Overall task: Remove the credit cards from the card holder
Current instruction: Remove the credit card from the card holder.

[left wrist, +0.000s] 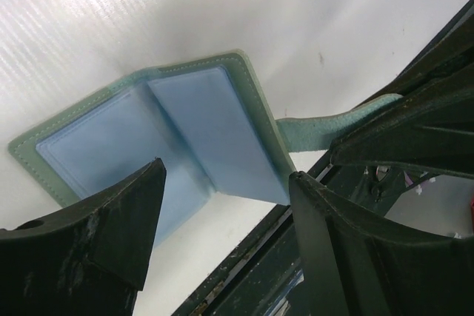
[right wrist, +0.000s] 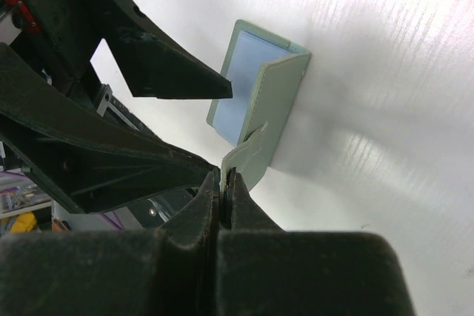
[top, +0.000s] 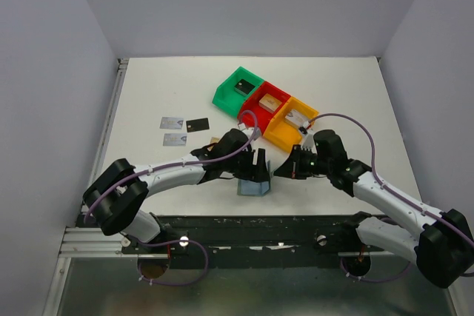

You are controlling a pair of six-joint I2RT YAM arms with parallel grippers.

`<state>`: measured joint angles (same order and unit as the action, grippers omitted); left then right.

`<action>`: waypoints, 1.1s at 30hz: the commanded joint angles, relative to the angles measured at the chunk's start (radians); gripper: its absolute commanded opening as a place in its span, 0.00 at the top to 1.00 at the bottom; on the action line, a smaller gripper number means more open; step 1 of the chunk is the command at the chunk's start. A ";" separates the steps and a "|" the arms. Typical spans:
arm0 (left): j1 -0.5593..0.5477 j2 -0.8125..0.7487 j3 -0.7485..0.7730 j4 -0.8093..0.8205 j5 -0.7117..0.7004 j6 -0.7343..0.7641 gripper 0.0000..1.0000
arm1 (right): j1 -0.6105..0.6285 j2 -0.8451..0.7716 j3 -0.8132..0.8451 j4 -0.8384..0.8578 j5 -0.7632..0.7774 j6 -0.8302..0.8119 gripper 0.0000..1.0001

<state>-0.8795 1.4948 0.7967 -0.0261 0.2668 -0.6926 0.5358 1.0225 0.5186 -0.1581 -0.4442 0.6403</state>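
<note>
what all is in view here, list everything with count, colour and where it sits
card holder: 1, grey-blue, open in a V, near edge of the table, between the grippers
credit cards: 4, one black, two pale grey and one tan partly hidden behind the left gripper, lying loose on the table left of the bins
green bin, red bin, orange bin: 1 each, side by side in a diagonal row right of centre, a small item in each
table: 1, white
left gripper: 1, black, open, just above the card holder
right gripper: 1, black, shut on the card holder's tab
</note>
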 commanded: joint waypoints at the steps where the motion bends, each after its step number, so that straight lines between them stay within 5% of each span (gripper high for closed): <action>1: -0.007 -0.053 -0.027 0.015 -0.055 0.005 0.21 | 0.003 0.002 0.008 0.003 -0.011 0.005 1.00; 21: -0.021 0.030 0.035 -0.015 -0.043 0.024 0.25 | 0.001 -0.006 0.004 0.005 -0.030 0.010 1.00; 33: -0.022 0.030 0.026 -0.035 -0.069 0.025 0.44 | 0.003 -0.007 0.003 0.000 -0.025 0.007 1.00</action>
<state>-0.8974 1.5246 0.8116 -0.0441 0.2379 -0.6807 0.5354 1.0225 0.5186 -0.1581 -0.4465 0.6403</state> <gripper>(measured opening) 0.591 0.024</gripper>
